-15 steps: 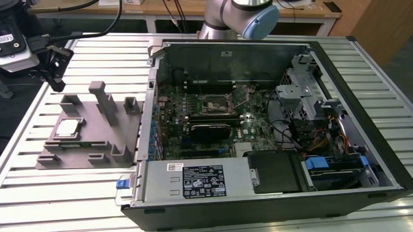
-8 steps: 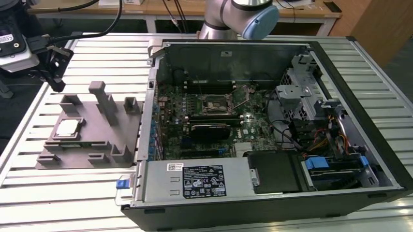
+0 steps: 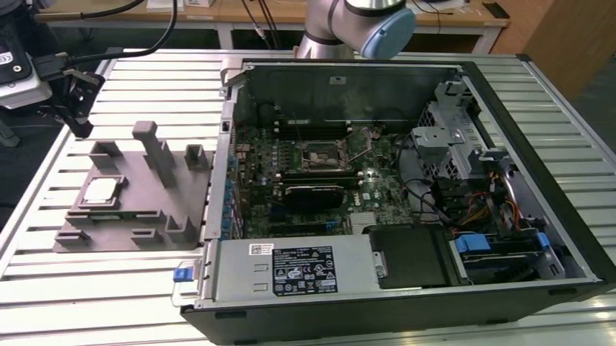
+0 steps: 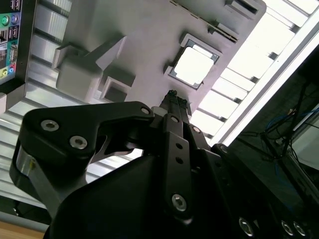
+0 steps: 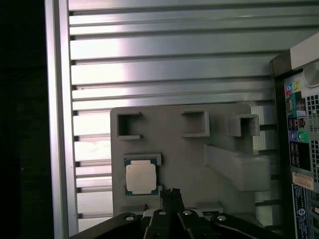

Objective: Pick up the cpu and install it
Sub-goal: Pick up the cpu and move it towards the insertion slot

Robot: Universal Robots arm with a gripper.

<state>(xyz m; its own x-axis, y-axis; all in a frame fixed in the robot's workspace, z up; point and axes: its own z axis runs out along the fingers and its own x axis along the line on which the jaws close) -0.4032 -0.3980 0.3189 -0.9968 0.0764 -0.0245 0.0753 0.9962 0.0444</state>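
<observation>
Poised for the pick-up, apparently, with tool (image 5: 172,192) closed and empty near the cpu (image 5: 141,178), seated in the grey fixture (image 5: 189,164) by the counter's (image 3: 125,288) edge on the exterior view's left; needs opening and centring.

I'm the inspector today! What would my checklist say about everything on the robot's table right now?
Surface: ribbed silver metal table, carrying a fixture block and a computer.
Job's things: small square silver-topped cpu lies flat in a recess of the grey moulded plastic fixture block, not picked up yet. The open black desktop computer case stands beside the block, its green motherboard exposed.
Clutter: nothing seen.
Grippers: black gripper is shut and empty, hovering above the block close to the cpu.
Cables: coloured wires run inside the case; black cables hang behind the table.
Surroundings: wooden benches stand at the back.
</observation>
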